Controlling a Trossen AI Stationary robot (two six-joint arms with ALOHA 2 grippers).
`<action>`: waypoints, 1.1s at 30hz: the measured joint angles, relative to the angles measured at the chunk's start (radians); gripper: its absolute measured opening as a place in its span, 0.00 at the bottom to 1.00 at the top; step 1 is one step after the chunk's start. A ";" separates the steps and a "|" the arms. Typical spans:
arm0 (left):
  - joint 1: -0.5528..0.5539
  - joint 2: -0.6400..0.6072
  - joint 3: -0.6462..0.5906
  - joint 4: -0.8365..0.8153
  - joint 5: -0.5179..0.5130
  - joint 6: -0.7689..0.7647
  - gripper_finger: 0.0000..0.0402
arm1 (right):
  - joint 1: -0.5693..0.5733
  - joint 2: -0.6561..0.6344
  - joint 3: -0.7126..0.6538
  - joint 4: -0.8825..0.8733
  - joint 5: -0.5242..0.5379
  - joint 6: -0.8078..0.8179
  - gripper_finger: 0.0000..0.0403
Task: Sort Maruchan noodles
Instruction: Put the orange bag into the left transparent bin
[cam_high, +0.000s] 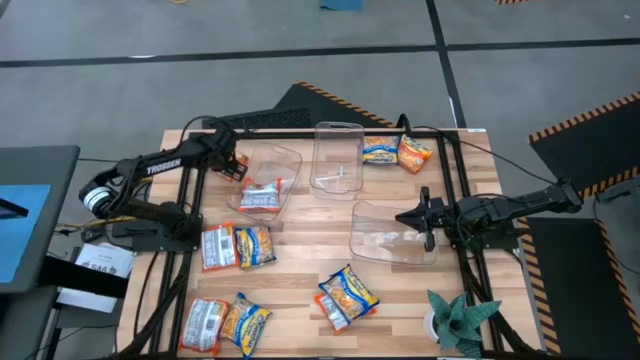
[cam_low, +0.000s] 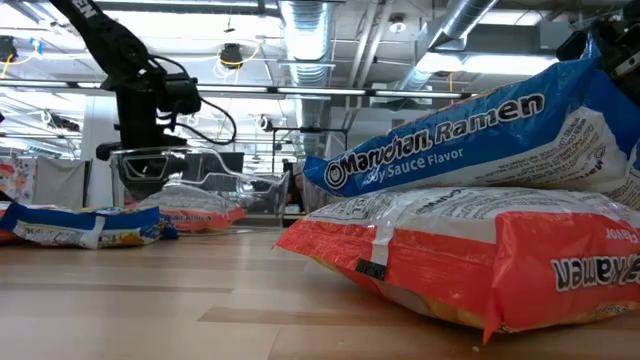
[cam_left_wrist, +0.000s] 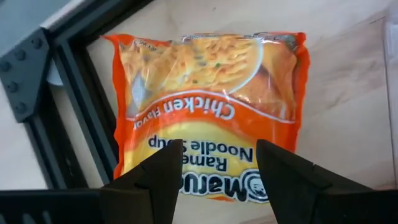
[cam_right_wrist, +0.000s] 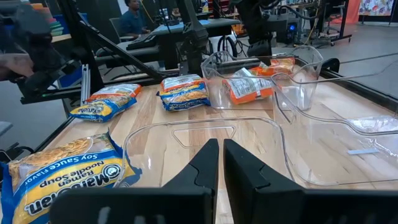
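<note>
An orange Maruchan noodles packet sits between the fingers of my left gripper, which is part open. The gripper is over the table's far left, beside the left clear bin. That bin has a silver-red packet lying in it. More packets lie flat on the wood: a pair, another pair and a stack. Two more lie at the far right. My right gripper waits shut at the right bin. My left gripper is over the orange packet's logo end, which lies between the two fingers. The fingers slant down from above and cover that end's corners. The packet extends away below the fingers, printed face up, over the black frame rail and the wood.
A middle clear bin stands at the far centre. Black frame rails run along the table's left and right sides. A small green plant stands at the near right corner. Bare wood shows in the middle.
</note>
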 joint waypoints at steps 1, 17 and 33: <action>0.008 0.000 0.000 0.005 0.032 0.001 0.48 | 0.000 0.000 0.000 0.000 0.000 0.000 0.12; -0.044 0.195 0.005 0.072 -0.138 -0.001 0.36 | 0.000 0.000 0.000 0.000 0.000 0.000 0.12; -0.045 0.065 -0.002 0.050 -0.126 0.028 0.00 | 0.000 0.000 0.000 0.000 0.000 0.000 0.12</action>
